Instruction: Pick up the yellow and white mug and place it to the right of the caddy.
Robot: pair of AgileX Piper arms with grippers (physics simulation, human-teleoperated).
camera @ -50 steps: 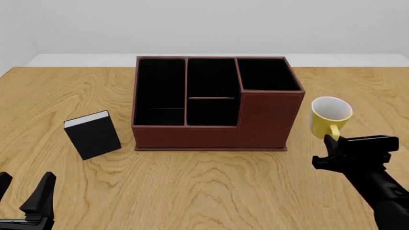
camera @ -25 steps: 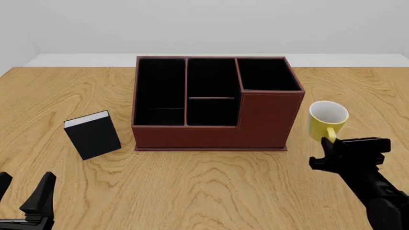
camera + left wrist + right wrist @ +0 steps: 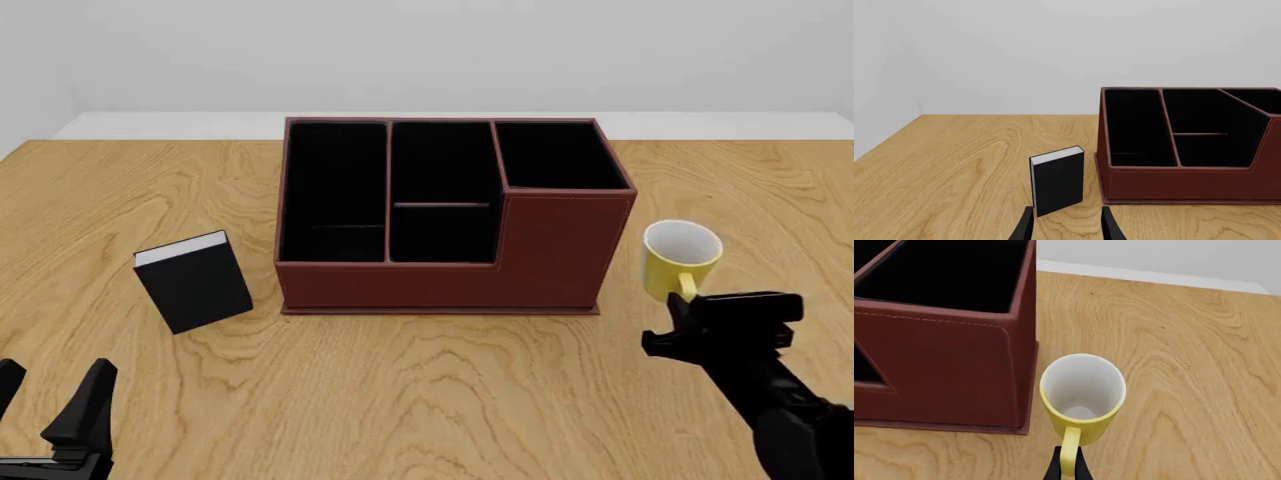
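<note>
Right wrist view is showing your right gripper (image 3: 1067, 465) pinching the loop handle of the small yellow and white ceramic mug (image 3: 1082, 396), keeping it upright just right of the reddish-brown compartmented caddy (image 3: 944, 335) (left gripper (image 3: 1065, 225) is idling, parted).

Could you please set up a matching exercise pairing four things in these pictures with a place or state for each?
Things:
1. yellow and white mug
2. caddy
3. black book
4. left gripper

Descriptions:
A. stands left of the box
B. open, holding nothing
C. held by its handle
D. four dark compartments

Pairs: 1-C, 2-D, 3-A, 4-B
</note>
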